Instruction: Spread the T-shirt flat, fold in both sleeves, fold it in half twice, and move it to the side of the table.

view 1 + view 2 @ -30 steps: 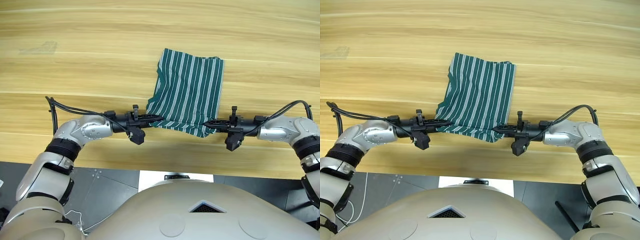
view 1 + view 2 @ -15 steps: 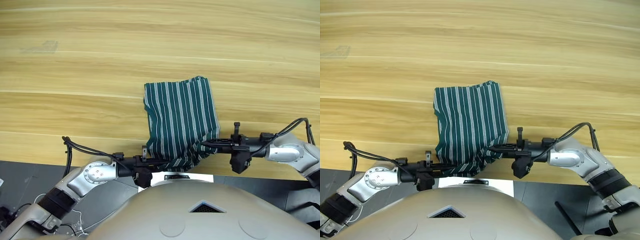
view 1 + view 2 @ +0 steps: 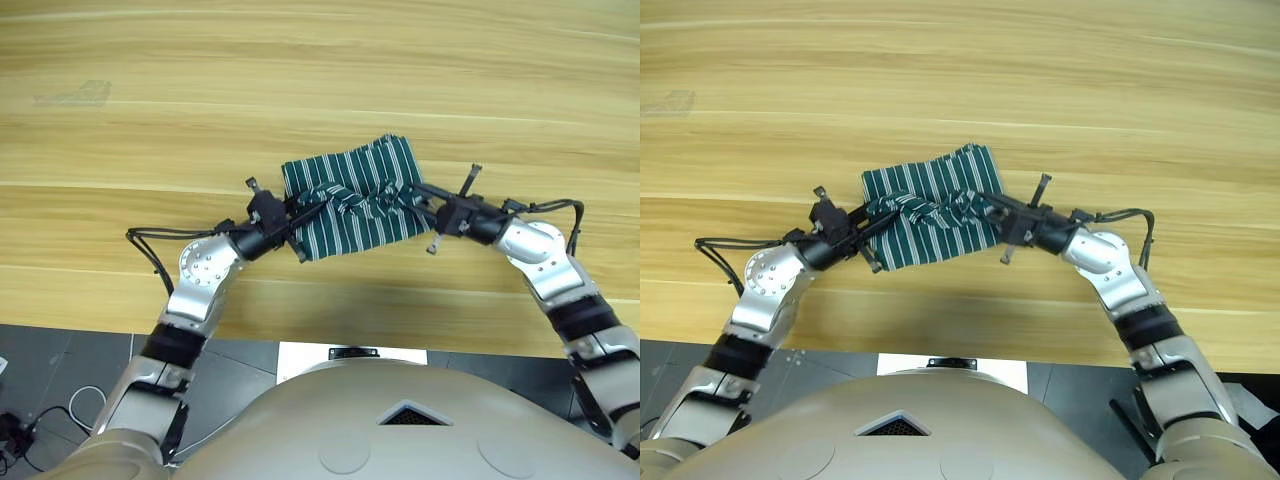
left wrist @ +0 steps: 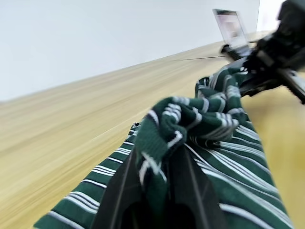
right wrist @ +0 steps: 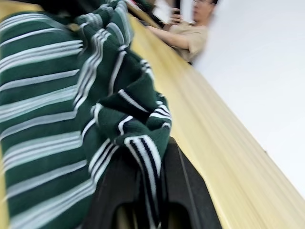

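The green T-shirt with white stripes [image 3: 355, 200] lies folded over on the wooden table [image 3: 150, 140], near its front middle. A bunched edge of cloth stretches between both grippers above the lower layer. My left gripper [image 3: 318, 205] is shut on the shirt's left corner; its black fingers [image 4: 125, 183] pinch the striped hem [image 4: 159, 143]. My right gripper [image 3: 415, 192] is shut on the right corner, with cloth [image 5: 138, 129] clamped between its fingers [image 5: 181, 181]. The two grippers face each other across the shirt.
The wooden table stretches wide to the left, right and far side. Its front edge [image 3: 100, 322] runs just below my arms. In the left wrist view a laptop [image 4: 232, 27] stands far off on the table.
Both grippers have carried the shirt's near edge up and away from me, over the rest of the shirt. The shirt, long front to back before, now lies short and wide.
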Robot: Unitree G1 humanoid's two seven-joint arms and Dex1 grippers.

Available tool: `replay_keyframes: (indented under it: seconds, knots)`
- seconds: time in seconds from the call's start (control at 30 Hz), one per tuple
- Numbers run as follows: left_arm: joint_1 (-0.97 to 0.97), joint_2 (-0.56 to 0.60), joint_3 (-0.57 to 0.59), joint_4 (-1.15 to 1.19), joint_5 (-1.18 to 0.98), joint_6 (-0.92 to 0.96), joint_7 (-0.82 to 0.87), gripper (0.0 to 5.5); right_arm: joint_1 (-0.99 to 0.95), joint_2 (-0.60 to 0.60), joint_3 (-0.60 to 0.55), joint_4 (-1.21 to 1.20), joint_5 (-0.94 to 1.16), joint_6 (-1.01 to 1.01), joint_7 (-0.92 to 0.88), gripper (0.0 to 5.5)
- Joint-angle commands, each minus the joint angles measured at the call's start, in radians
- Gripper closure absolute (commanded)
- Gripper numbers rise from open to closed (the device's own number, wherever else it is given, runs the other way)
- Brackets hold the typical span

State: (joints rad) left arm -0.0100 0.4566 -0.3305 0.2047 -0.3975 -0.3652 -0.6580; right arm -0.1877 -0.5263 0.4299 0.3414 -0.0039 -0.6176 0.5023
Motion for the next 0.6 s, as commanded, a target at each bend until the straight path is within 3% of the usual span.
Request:
replay_keyframes:
  seconds: [0.03, 0.17, 0.4, 0.6]
  knots:
    - [-0.106, -0.091, 0.059, 0.136, 0.013, 0.057, 0.004, 5.35, -0.123, 0.112, -0.058, 0.148, -0.023, 0.034, -0.049, 5.30]
    - [-0.194, -0.172, 0.119, 0.286, 0.044, 0.081, 0.029, 5.35, -0.192, 0.202, -0.091, 0.274, -0.045, 0.036, -0.084, 5.30]
    - [-0.159, -0.234, 0.224, 0.328, 0.027, 0.095, 0.008, 4.10, -0.309, 0.311, -0.123, 0.479, -0.135, 0.028, -0.207, 3.91]
    - [-0.014, -0.266, 0.295, 0.175, -0.011, 0.124, 0.026, 3.27, -0.432, 0.394, -0.164, 0.637, -0.164, 0.025, -0.319, 2.98]
